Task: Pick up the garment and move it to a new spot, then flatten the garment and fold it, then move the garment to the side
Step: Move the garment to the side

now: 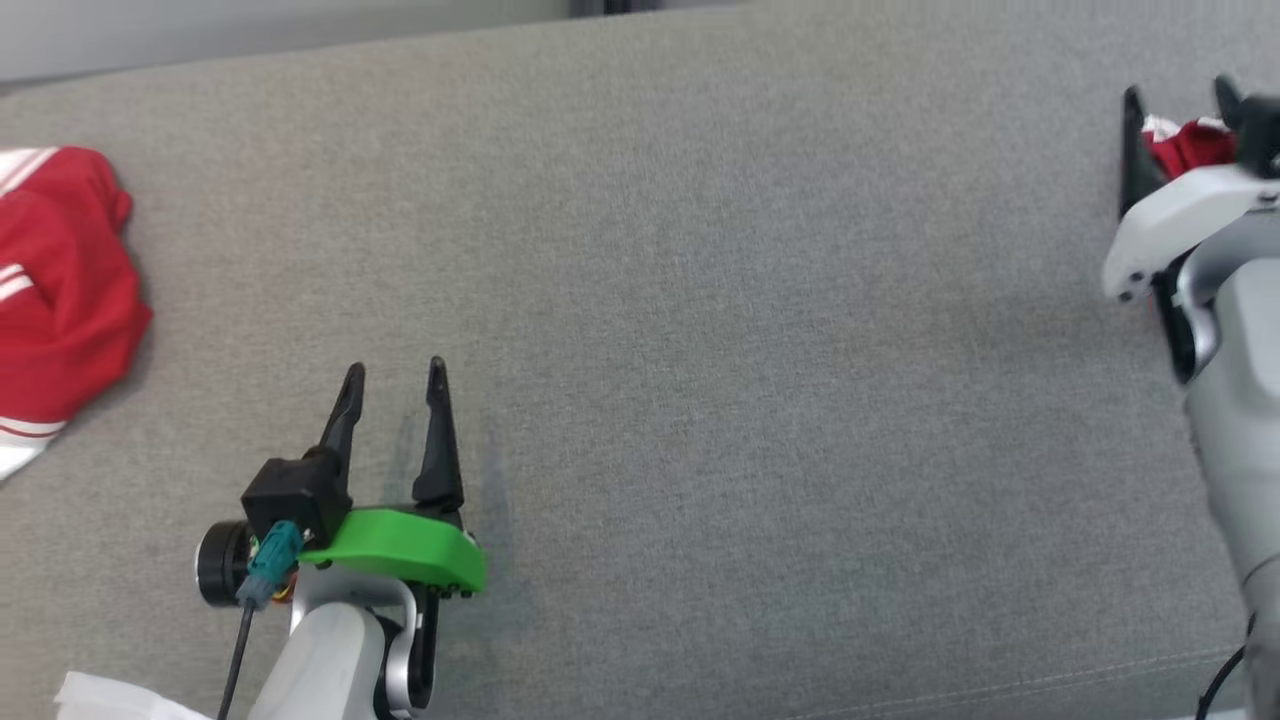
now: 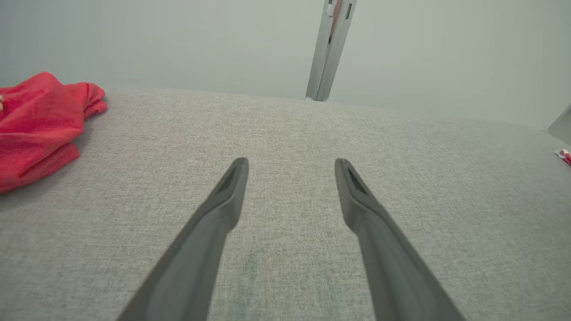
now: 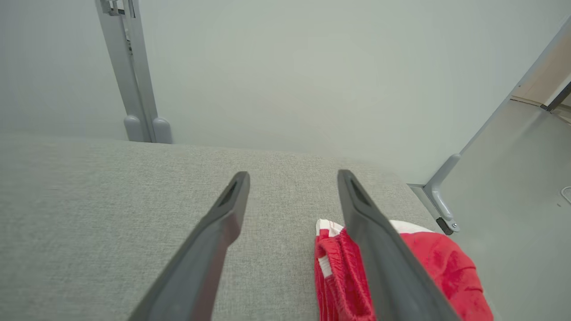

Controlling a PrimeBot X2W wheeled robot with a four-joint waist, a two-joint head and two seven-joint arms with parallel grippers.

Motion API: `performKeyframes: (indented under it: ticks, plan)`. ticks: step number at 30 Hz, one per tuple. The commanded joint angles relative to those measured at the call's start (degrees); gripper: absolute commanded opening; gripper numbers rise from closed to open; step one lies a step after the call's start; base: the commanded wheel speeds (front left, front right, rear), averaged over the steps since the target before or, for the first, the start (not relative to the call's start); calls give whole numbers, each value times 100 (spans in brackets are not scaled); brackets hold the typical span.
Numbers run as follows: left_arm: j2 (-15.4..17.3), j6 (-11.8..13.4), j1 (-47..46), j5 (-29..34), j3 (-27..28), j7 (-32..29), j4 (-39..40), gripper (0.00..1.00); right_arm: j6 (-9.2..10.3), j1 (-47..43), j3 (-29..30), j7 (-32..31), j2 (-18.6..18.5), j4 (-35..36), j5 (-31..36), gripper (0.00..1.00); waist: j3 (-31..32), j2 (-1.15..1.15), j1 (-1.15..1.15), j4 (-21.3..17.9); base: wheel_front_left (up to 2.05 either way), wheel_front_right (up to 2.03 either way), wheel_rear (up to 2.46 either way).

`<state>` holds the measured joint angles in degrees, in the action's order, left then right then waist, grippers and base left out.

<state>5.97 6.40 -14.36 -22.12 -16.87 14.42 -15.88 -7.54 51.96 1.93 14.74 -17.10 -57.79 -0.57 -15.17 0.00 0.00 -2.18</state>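
Right wrist view: garment (image 3: 446, 272) beneath jaws (parted).

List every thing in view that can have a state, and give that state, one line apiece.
Left gripper: open, empty, above the cushion.
Right gripper: open, gripping nothing.
Left garment: crumpled, lying on the cushion, untouched.
Right garment: bunched, lying near the cushion's edge, partly behind one finger of the right gripper, not held.
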Motion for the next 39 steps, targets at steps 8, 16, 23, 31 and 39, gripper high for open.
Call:
performKeyframes:
  ticks: [8, 16, 23, 31, 39]
  plan:
    - [-62, 86, 497, -130, 353, 78, -241, 100, 10, -1430, -73, 48, 543, 1187, -496, 100, 913, 0, 0, 456, 0, 0, 0]
    - [-137, -10, 954, -2, 581, 78, -196, 100, 10, -2891, 165, 47, 1118, 2506, -577, 100, 1321, 0, 0, 687, 0, 0, 0]
    - [-215, -34, 1253, 66, 702, 78, -137, 100, 10, -3898, 144, -169, 1388, 3502, -493, 100, 1504, 0, 0, 716, 0, 0, 0]
    - [-257, -41, 1457, 144, 679, 79, -83, 100, 10, -4751, -178, -381, 1410, 4316, -1104, 100, 1596, 0, 0, 674, 0, 0, 0]
    - [-272, -63, 1418, 173, 602, 79, -119, 100, 10, -5027, -134, -455, 1413, 4548, -1124, 100, 1637, 0, 0, 671, 0, 0, 0]
